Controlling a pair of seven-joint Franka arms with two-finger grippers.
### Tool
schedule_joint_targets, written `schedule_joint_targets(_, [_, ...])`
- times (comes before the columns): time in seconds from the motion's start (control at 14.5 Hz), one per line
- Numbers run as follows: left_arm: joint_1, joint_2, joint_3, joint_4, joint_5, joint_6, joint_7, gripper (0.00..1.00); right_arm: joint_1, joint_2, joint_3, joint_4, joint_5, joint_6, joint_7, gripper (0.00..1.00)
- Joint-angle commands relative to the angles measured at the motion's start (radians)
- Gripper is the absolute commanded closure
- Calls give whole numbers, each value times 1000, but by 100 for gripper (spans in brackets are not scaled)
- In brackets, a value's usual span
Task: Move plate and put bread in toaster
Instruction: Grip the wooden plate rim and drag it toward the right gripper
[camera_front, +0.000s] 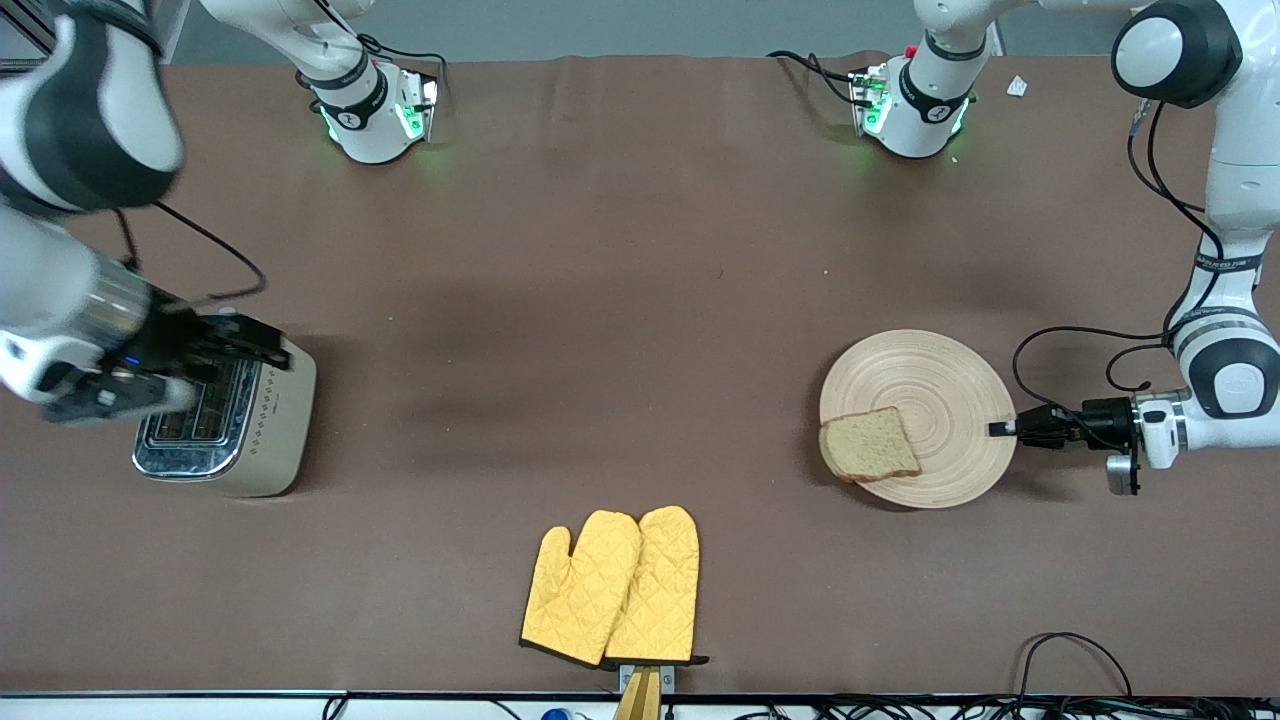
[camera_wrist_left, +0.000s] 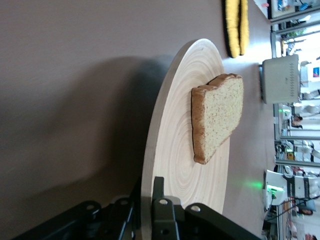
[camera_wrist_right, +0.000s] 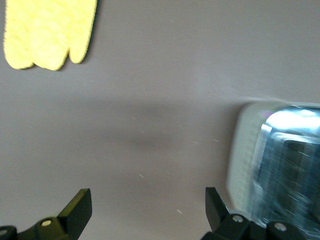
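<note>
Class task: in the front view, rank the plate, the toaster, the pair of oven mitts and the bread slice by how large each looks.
1. plate
2. and 3. pair of oven mitts and toaster: too alike to rank, and the right arm covers part of the toaster.
4. bread, clearly smallest.

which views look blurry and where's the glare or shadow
Right wrist view: smeared by motion blur, toaster streaked with glare on its chrome, oven mitts soft. Front view: sharp on the table, but the right arm near the toaster is blurred; the plate casts a soft shadow. Left wrist view: bread crisp, a dark shadow beside the plate, the left hand close and dark.
</note>
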Motion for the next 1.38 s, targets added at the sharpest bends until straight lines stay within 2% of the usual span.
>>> schedule_joint_targets(0.0, [5,-6,-113,26,-49,-48,-49,100,54,70,-6,7,50,82,46,0])
schedule_joint_targets(0.21, [-48,-10,-211,12,-106,11,-130,100,76,124,-4,9,66,126,47,0])
schedule_joint_targets(0.41, [-154,-11,-256,-5,-123,88,-204,100,71,185,-6,12,120,191,30,0])
schedule_joint_targets(0.69, [-324,-2,-256,-9,-274,168,-247,100,74,225,-6,13,120,229,30,0])
schedule_joint_targets(1.04, [-522,23,-256,-40,-448,448,-247,100,74,259,-4,10,123,249,30,0])
schedule_joint_targets(1.31, [-645,72,-254,-37,-559,605,-221,99,74,272,9,1,129,257,13,0])
